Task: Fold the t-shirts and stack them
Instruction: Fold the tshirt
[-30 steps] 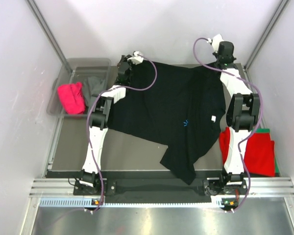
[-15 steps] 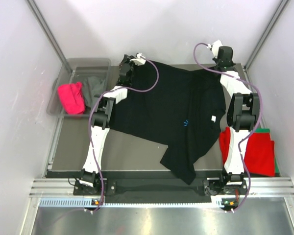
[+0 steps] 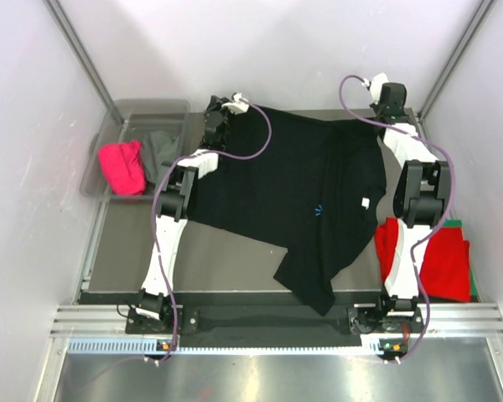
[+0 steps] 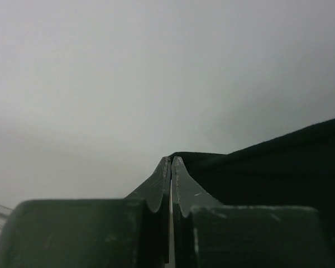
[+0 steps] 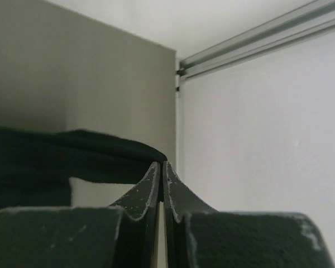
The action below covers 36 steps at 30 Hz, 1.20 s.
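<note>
Both tools are pinched fully shut on the far edge of the black t-shirt (image 3: 293, 184). The left tool (image 4: 171, 166) has its far left corner and the right tool (image 5: 159, 167) its far right one. The held edge therefore runs left to right between them, and the body trails back over the tabletop (image 3: 218, 260) toward the arm bases (one flap reaches the near edge). The translucent tub (image 3: 151, 103) at far left holds a pink t-shirt (image 3: 121, 167) and a grey t-shirt (image 3: 161, 151). A red t-shirt (image 3: 444, 260) lies over a green t-shirt (image 3: 453, 223) beside the right arm.
</note>
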### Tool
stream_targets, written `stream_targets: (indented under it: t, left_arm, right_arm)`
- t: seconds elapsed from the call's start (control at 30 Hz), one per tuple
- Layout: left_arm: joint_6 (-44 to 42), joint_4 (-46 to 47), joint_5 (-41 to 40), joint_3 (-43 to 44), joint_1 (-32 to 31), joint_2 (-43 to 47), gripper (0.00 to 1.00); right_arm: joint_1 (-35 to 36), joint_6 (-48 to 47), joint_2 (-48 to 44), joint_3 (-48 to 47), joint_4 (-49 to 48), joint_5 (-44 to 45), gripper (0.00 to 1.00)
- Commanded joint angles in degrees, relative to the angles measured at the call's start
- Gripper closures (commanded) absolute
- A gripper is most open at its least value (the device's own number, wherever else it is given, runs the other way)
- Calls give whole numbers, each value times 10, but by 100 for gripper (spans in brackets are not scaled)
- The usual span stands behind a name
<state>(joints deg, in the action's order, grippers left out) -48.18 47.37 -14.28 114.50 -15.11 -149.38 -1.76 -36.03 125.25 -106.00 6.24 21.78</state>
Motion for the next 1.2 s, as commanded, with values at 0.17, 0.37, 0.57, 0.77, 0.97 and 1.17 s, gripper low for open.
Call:
stream_targets:
  t: [0.17,0.37,0.57,0.77,0.97,1.17]
  left_arm:
    - [41,-79,-42,-107,-4,113,100]
    - [128,-285,-17,-72,-4,148,100]
    - [164,-356,-5,-65,-3,196,100]
    - [159,-365,-13,-76,3,222,100]
    - [144,-347,-20,-145,3,257,100]
    - [142,-332,-19,-200,13,287,100]
  right_arm:
    - [4,90,-165,93,61,-111,100]
    - [4,122,-189,112,112,-162,100]
    - [4,163,-228,136,153,-203,100]
    - [4,189,-288,180,171,-216,100]
    - [4,212,-355,214,202,-252,100]
    - [4,250,-417,259,243,-299,100]
